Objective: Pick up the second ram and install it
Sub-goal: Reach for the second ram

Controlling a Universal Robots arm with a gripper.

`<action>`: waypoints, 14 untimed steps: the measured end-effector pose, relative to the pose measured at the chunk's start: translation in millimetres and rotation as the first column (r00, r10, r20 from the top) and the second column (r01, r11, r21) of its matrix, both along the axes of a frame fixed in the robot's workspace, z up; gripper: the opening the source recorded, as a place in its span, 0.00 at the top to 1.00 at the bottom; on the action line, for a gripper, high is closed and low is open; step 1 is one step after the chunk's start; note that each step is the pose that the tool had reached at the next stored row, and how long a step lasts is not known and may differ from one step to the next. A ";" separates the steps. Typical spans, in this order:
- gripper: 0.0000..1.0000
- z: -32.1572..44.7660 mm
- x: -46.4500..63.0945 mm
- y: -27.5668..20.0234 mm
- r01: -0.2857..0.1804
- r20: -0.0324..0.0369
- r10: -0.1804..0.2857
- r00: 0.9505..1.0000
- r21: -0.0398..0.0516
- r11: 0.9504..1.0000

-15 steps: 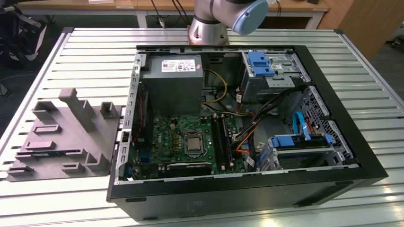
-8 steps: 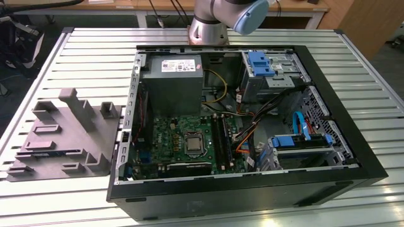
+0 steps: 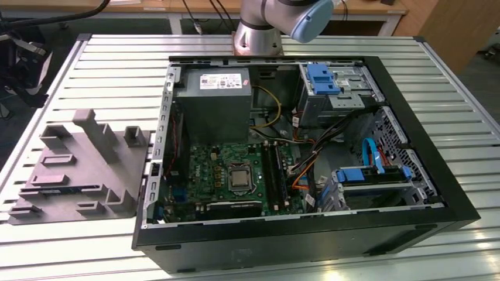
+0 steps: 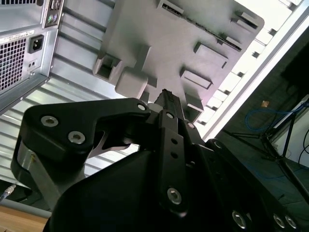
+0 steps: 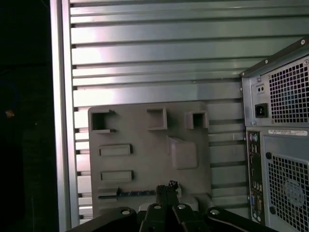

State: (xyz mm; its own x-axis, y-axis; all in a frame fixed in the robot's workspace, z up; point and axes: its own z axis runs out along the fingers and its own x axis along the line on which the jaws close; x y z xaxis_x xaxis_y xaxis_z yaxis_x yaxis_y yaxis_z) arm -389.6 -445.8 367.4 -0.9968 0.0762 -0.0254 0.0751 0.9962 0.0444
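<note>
- We see the tool [image 5: 166, 186] hanging over the gray holder [image 5: 145, 145], fingers pressed together with nothing in them.
- The second ram [image 5: 137, 193] sits in a holder slot. In the exterior view that's 9 o'clock from the PC case [image 3: 312, 234].

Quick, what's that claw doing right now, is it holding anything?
Gripper: shut, holding nothing, over the grey fixture where the second ram lies.

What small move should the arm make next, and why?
Probably ease the pincer down toward the second ram. In the first wrist view the pincer hangs above the grey holder, holding nothing, with its fingers together, and the stick sits in a slot of that holder, not yet picked up.
</note>
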 end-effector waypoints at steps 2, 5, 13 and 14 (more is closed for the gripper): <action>0.89 -1.9 0.0 -3.6 0.000 0.000 0.000 1.000 0.000 1.000; 0.89 -6.2 0.1 -8.0 0.000 0.000 0.000 1.000 0.000 1.000; 0.89 -20.6 0.0 -15.3 0.000 0.000 0.000 1.000 0.000 1.000; 0.89 -22.3 -0.1 -16.1 0.000 0.000 0.000 1.000 0.000 1.000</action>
